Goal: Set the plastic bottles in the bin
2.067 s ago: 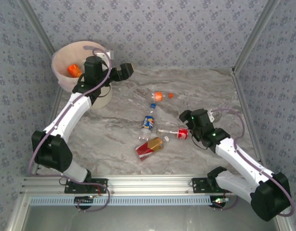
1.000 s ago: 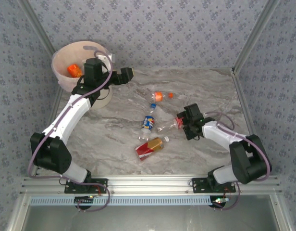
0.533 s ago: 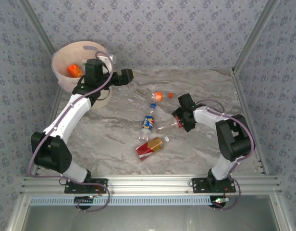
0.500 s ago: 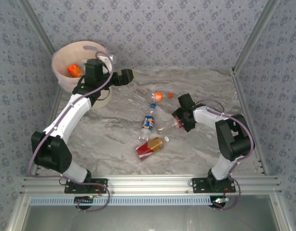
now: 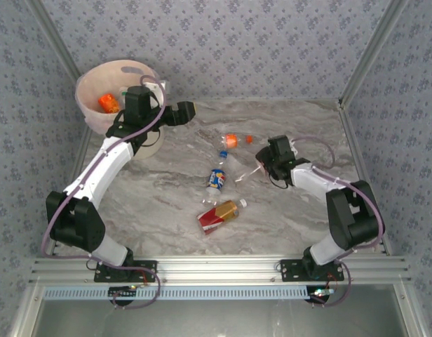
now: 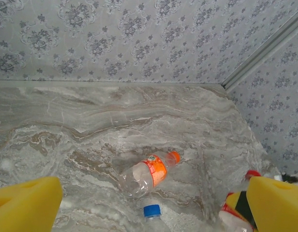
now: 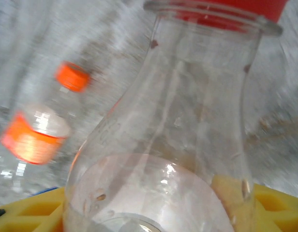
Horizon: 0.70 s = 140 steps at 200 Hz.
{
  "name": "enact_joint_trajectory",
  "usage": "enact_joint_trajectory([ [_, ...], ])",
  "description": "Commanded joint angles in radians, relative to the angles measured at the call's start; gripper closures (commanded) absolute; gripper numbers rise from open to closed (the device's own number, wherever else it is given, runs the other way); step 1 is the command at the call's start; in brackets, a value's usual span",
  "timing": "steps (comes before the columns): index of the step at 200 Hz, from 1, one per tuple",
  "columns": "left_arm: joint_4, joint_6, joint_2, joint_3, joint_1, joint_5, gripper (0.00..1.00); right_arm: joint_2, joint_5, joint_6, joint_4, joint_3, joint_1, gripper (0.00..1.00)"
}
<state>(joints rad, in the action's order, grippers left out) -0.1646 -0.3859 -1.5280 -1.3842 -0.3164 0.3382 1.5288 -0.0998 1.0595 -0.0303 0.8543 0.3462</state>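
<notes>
Clear thin plastic: the red-capped bottle [image 7: 163, 145], pinched in the right claw [image 5: 266, 163], looks light, crushable, slippery. Best gripped gently near its stiffer neck. Left claw [image 6: 154, 193] spread, empty.

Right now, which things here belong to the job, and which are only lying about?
Job: bin; orange bottle inside it; orange-label bottle; blue-label bottle; red-label bottle; red-capped bottle, gripped.
Not job: marble table; wallpapered walls.

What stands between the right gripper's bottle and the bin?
The left arm: its wrist and open left gripper hang beside the right rim of the bin, on the straight line from the bottle.
</notes>
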Motion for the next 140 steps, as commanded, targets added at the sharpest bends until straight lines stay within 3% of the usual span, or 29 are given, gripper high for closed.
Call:
enact_joint_trajectory([
  [1, -0.004, -0.018, -0.012, 0.004, -0.005, 0.074, 0.02, -0.058, -0.065, -0.093, 0.217, -0.022, 0.003, 0.48],
  [42, -0.036, 0.056, 0.009, 0.016, -0.073, 0.134, 0.02, -0.116, -0.055, -0.206, 0.437, -0.053, 0.061, 0.48],
  [90, -0.188, 0.299, 0.007, -0.003, -0.218, 0.081, 0.02, -0.153, 0.051, -0.278, 0.517, -0.016, 0.098, 0.47],
  [140, -0.302, 0.422, -0.073, -0.092, -0.274, 0.184, 0.02, -0.162, 0.170, -0.310, 0.561, 0.024, 0.129, 0.47],
])
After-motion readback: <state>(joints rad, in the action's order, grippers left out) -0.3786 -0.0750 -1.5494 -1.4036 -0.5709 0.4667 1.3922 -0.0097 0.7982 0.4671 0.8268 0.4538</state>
